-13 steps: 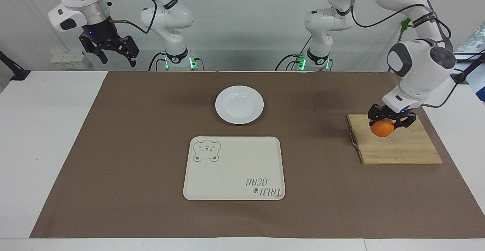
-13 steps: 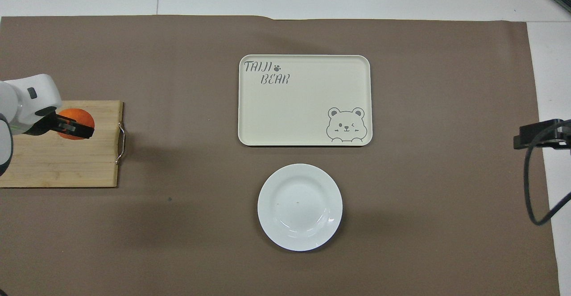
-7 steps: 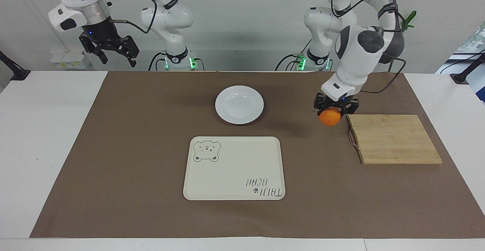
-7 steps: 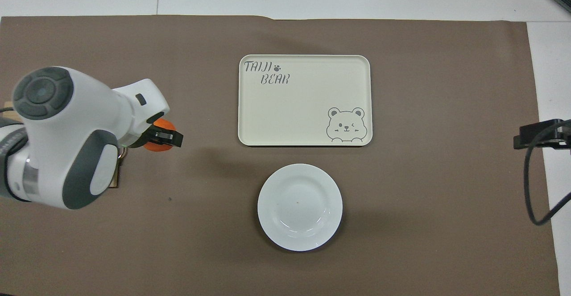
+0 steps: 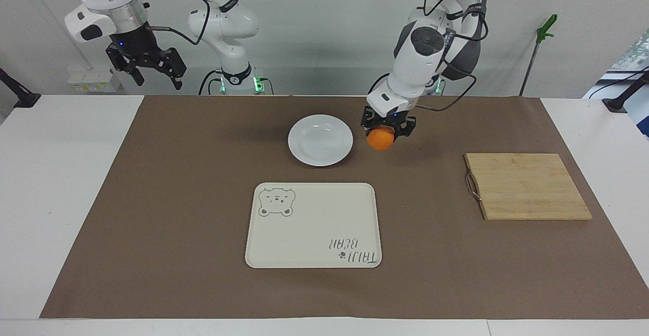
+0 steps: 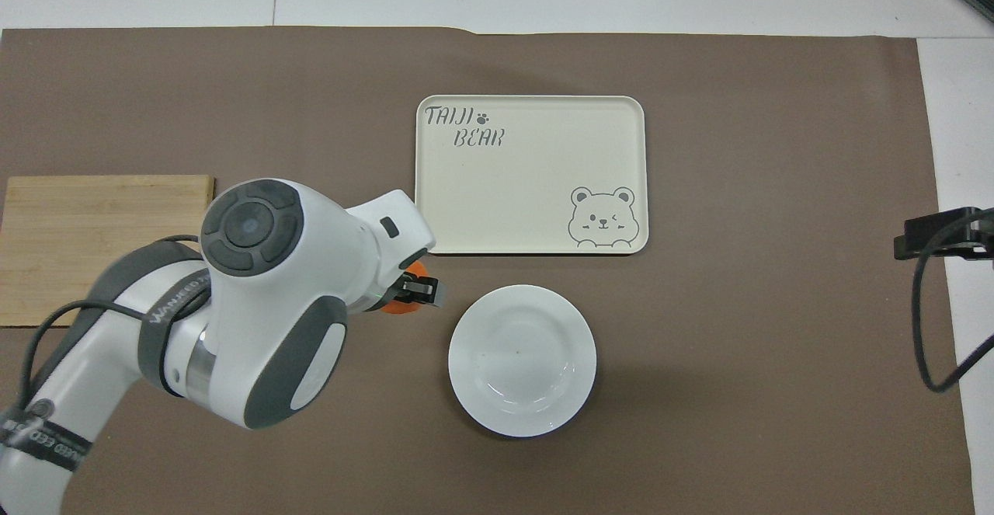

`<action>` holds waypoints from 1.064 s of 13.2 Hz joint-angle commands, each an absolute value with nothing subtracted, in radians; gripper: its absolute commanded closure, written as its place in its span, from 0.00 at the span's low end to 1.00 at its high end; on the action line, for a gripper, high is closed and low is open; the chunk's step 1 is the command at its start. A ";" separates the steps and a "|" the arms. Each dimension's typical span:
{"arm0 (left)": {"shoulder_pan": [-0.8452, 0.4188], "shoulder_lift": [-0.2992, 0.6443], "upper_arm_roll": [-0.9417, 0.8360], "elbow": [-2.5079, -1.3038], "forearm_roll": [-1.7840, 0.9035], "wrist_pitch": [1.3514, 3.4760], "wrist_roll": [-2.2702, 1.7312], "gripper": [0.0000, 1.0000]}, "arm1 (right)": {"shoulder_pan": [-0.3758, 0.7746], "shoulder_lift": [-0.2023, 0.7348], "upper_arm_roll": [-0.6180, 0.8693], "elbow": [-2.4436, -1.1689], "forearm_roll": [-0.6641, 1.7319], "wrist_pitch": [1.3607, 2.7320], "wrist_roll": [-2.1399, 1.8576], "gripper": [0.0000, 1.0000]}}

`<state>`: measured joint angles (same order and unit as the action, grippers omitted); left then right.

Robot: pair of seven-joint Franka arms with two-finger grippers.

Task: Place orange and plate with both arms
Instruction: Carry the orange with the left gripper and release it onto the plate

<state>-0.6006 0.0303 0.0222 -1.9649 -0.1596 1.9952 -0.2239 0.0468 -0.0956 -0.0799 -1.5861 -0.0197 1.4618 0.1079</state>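
Since a second ago the left hand (image 5: 387, 129) has carried the orange (image 5: 381, 139) off the wooden cutting board (image 5: 527, 186) and across the brown mat (image 5: 177, 199). It now hangs in the air just beside the plate (image 5: 320, 140), on the side toward the left arm's end of the table (image 5: 66, 184). The hand is clenched on the orange from above, and the fruit bulges out below the black fingers. The orange is small, round and matte. The plate is round, glossy and white, shallow with a wide rim, and lies flat on the mat. The rectangular cream tray (image 5: 313, 225), with rounded corners and a printed bear, lies farther from the robots than the plate. The board shows pale grain and a metal handle. The right hand (image 5: 152, 70) waits raised over its own end of the table, fingers spread apart and gripping nothing.
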 commanded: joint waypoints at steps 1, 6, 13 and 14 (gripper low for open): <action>-0.705 0.022 0.041 -2.019 -0.175 2.037 -0.270 1.00 | 0.046 -0.101 -0.084 -1.592 -0.005 1.473 0.094 0.00; -0.865 0.102 0.041 -2.094 -0.241 2.258 -0.339 1.00 | 0.046 -0.101 -0.084 -1.594 -0.005 1.473 0.094 0.00; -0.943 0.221 0.043 -2.092 -0.241 2.384 -0.331 0.16 | 0.046 -0.101 -0.084 -1.592 -0.005 1.473 0.094 0.00; -0.940 0.216 0.043 -2.091 -0.241 2.379 -0.328 0.00 | 0.046 -0.101 -0.084 -1.594 -0.005 1.473 0.092 0.00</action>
<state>-0.9321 0.2344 0.0271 -2.0858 -0.2268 2.4013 -0.3409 0.0468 -0.0956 -0.0799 -1.5861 -0.0197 1.4618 0.1079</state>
